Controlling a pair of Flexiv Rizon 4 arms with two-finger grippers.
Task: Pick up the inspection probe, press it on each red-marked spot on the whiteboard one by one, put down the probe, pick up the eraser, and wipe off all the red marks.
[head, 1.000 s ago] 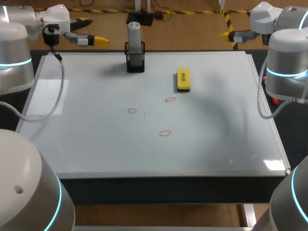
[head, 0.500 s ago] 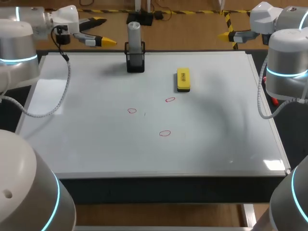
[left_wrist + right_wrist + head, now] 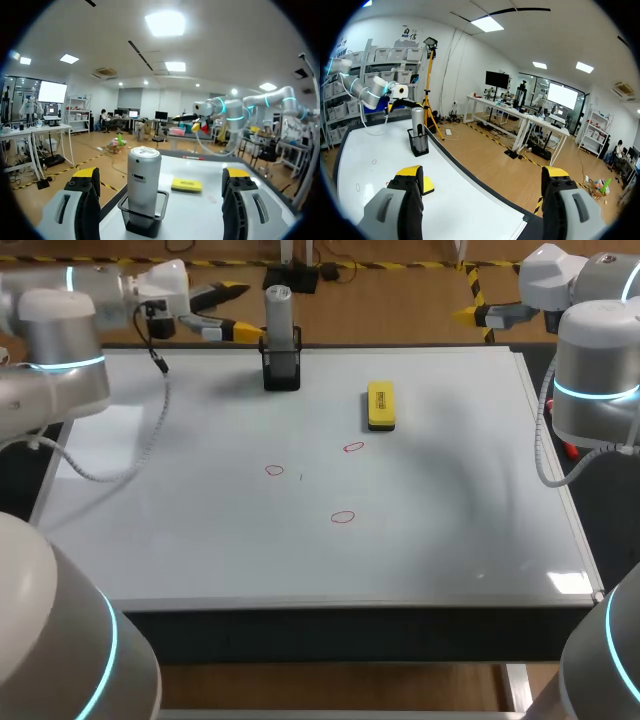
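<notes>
A smooth grey cylindrical inspection probe [image 3: 279,322] stands upright in a black mesh holder [image 3: 281,372] at the glossy whiteboard's [image 3: 200,540] twelve o'clock edge. The left gripper [image 3: 241,310] hovers at the probe's nine o'clock, fingers spread wide. The right gripper [image 3: 482,175] gapes wide too. A yellow rectangular eraser [image 3: 381,405] lies at one o'clock, with three red oval marks [image 3: 343,517] near the centre.

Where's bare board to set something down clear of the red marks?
Free on the whiteboard: the right side, from the eraser and red marks to the right edge; the left side, between the left edge and the leftmost mark; the near strip in front of the nearest mark. Crowded: far middle, where the probe stands in its holder, left gripper close by.
</notes>
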